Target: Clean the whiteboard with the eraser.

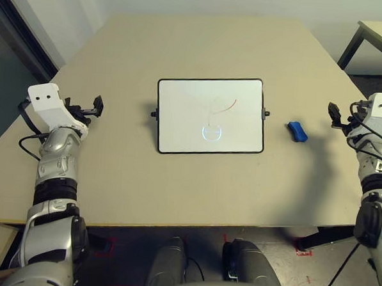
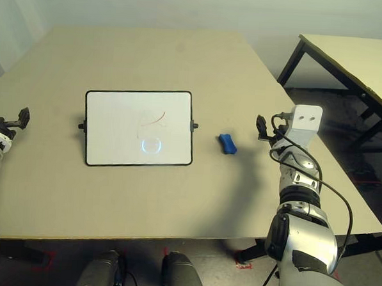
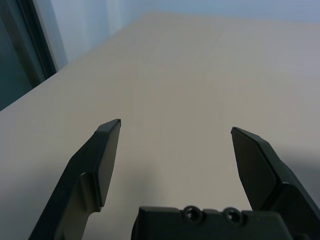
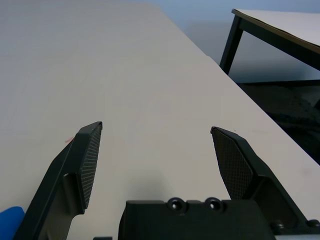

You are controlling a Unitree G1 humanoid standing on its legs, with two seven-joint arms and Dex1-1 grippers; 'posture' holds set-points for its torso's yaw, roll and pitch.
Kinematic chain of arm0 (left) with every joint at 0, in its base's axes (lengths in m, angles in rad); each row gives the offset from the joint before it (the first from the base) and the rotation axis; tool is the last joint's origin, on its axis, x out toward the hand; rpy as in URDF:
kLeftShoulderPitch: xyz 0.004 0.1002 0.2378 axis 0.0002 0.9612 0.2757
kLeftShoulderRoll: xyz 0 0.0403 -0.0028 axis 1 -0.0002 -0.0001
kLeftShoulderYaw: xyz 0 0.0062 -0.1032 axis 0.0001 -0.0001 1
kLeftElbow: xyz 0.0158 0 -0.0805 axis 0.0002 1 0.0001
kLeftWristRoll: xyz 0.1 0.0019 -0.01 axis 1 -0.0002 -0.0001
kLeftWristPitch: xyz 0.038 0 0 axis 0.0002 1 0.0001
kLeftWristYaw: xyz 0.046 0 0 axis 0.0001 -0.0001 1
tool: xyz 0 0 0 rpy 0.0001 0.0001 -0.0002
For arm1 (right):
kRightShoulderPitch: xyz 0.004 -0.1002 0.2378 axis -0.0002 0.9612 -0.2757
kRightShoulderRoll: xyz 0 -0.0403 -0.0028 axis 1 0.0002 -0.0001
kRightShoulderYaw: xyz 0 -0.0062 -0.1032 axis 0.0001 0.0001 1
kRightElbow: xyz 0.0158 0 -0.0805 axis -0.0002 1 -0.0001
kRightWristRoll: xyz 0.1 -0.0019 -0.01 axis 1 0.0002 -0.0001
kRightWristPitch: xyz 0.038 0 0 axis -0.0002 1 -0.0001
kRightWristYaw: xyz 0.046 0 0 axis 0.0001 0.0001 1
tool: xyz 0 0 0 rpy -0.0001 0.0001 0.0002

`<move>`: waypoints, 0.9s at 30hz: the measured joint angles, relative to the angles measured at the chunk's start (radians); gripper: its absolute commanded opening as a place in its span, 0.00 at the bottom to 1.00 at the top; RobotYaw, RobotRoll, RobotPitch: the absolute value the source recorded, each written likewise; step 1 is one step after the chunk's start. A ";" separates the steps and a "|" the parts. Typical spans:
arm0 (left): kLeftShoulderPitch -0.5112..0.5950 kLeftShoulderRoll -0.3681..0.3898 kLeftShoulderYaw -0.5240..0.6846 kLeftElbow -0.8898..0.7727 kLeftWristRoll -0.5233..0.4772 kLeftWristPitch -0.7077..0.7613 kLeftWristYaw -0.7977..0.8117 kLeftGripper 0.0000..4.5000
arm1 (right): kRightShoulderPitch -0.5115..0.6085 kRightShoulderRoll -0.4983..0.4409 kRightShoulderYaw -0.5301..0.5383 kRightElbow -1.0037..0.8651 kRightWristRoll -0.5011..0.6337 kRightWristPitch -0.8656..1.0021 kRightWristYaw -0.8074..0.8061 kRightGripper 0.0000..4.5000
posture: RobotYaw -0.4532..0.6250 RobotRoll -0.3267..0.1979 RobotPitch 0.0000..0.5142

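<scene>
The whiteboard (image 1: 210, 116), black-framed with small side knobs, lies flat at the table's middle and carries faint red marks. To its right lies the small blue eraser (image 1: 297, 130), whose corner (image 4: 10, 220) peeks in beside a finger in the right wrist view. My right gripper (image 1: 334, 116) hovers open to the right of the eraser, apart from it. My left gripper (image 1: 95, 106) stands open well left of the board. Both wrist views show widely spread fingers (image 3: 102, 160) (image 4: 82, 165) with nothing between them.
The beige table (image 1: 202, 47) stretches wide behind the board. A second table with black legs (image 2: 349, 61) stands off to the right. A dark window frame (image 1: 20, 38) runs along the left side.
</scene>
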 measured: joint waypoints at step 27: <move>0.006 0.073 -0.233 -0.536 -0.147 0.438 -0.452 1.00 | 0.043 -0.014 0.277 -0.692 -0.023 0.936 0.083 1.00 | 0.37 0.62 0.07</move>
